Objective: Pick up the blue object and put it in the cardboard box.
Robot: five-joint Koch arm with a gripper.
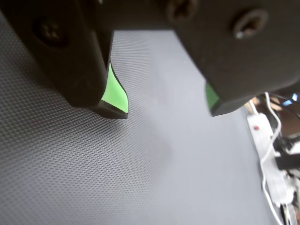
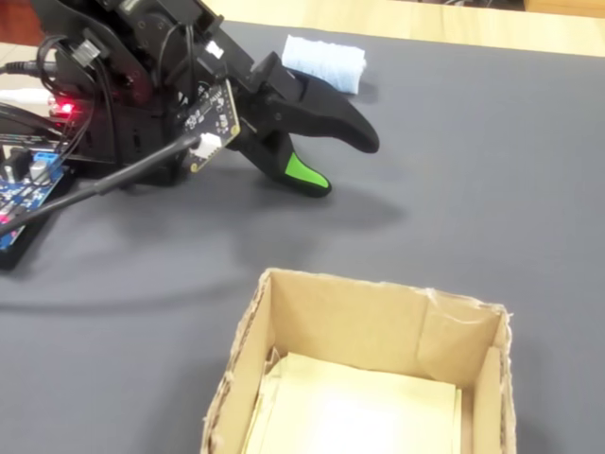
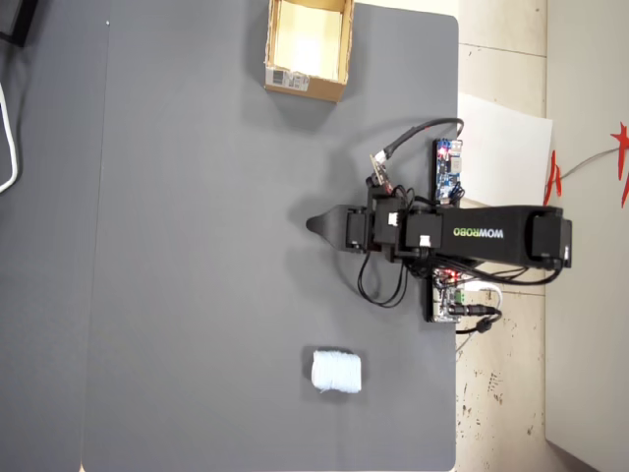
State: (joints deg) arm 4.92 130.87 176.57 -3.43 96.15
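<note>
A dark grey mat (image 3: 197,295) covers the table, with wide bare room across its middle; the cardboard box (image 3: 307,87) sits open-topped at its top edge in the overhead view. The black arm (image 3: 472,236) reaches in from the right edge, its gripper (image 1: 166,105) low over bare mat with jaws apart and nothing between them. The blue object (image 3: 337,372) lies near the lower right edge, well apart from box and gripper, seemingly ribbed, though too small to be sure.
</note>
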